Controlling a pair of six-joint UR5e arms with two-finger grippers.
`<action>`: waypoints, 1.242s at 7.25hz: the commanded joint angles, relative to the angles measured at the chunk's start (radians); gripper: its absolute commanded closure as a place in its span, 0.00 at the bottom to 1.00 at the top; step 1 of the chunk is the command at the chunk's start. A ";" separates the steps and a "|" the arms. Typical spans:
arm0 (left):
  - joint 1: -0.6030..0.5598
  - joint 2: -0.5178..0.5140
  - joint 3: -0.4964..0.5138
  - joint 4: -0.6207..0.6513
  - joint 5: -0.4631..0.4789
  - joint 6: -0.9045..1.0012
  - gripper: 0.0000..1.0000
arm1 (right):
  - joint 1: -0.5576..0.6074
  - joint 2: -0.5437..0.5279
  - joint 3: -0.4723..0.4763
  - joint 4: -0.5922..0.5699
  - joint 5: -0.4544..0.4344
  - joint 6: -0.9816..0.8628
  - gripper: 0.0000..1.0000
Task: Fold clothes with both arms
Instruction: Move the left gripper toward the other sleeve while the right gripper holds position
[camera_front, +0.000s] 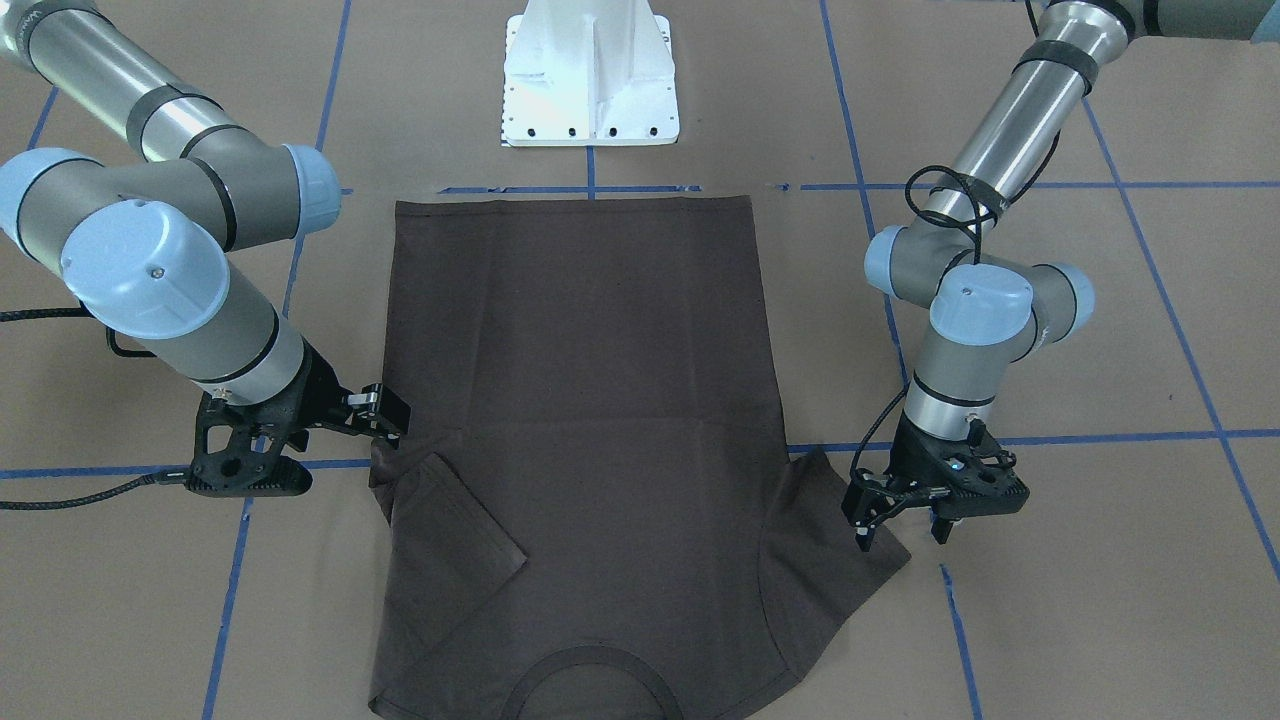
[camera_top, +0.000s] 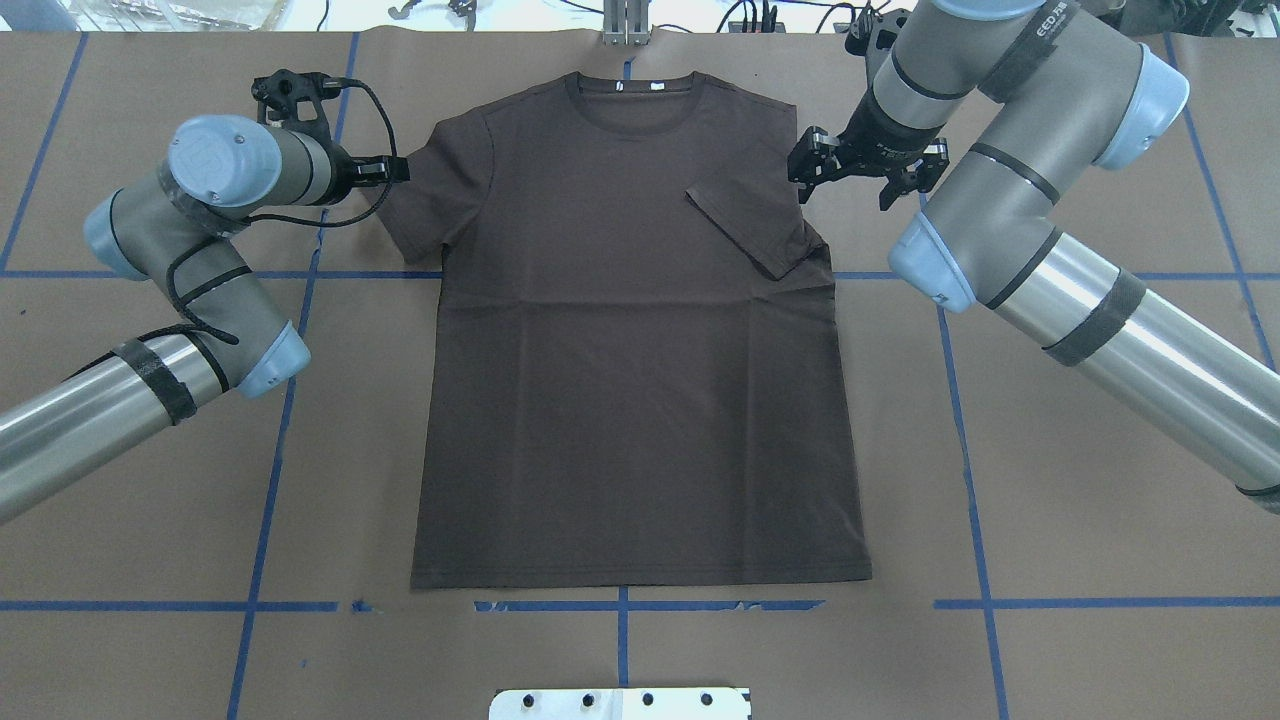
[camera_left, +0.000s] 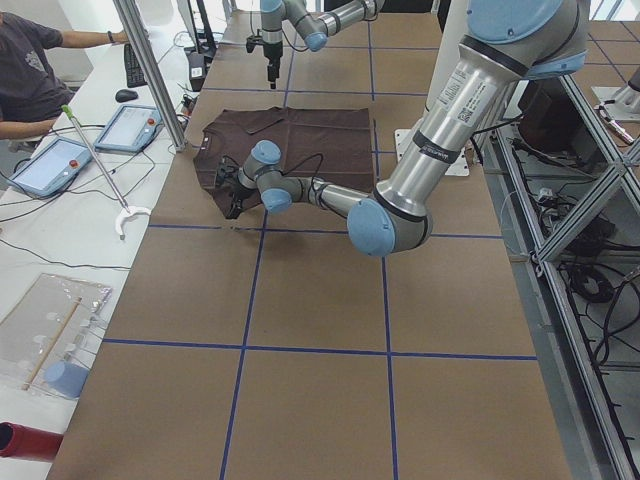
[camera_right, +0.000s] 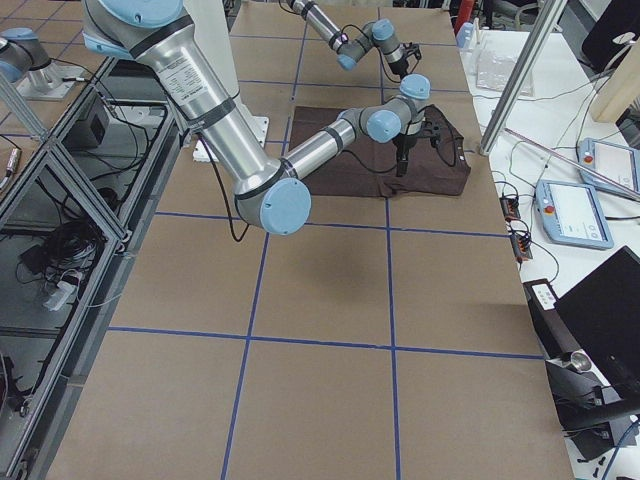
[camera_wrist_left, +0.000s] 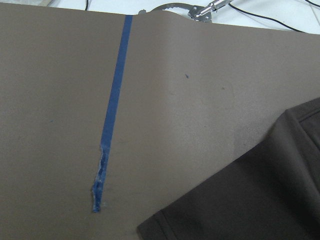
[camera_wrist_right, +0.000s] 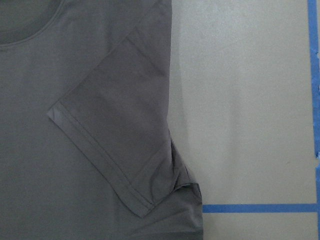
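On the brown-papered table, the T-shirt lies flat, its collar toward the far edge and its hem just short of the white pedestal, with bare paper on both sides. Its right sleeve is folded in over the chest, and the right gripper hangs just outside that fold, fingers wide, holding nothing. The left gripper stands spread over the outer edge of the flat left sleeve, gripping nothing.

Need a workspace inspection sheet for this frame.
Surface: table covered in brown paper, blue tape grid.
Job's things: T-shirt lies flat, collar away from robot; right-side sleeve folded onto body, left-side sleeve spread out.
Clutter: nothing seen.
Grippers: left gripper open at spread sleeve's edge; right gripper open beside folded sleeve; both empty.
Cables: black cable looped by left wrist.
Surroundings: white pedestal; person and tablets at side bench.
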 joint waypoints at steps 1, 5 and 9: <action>0.002 -0.013 0.056 -0.026 0.018 0.003 0.01 | -0.003 0.000 -0.005 0.000 0.000 0.002 0.00; 0.012 -0.027 0.061 -0.026 0.018 0.003 0.08 | -0.001 0.000 -0.006 0.000 0.000 0.002 0.00; 0.012 -0.024 0.061 -0.026 0.018 0.009 0.54 | -0.001 0.000 -0.006 0.000 0.000 0.003 0.00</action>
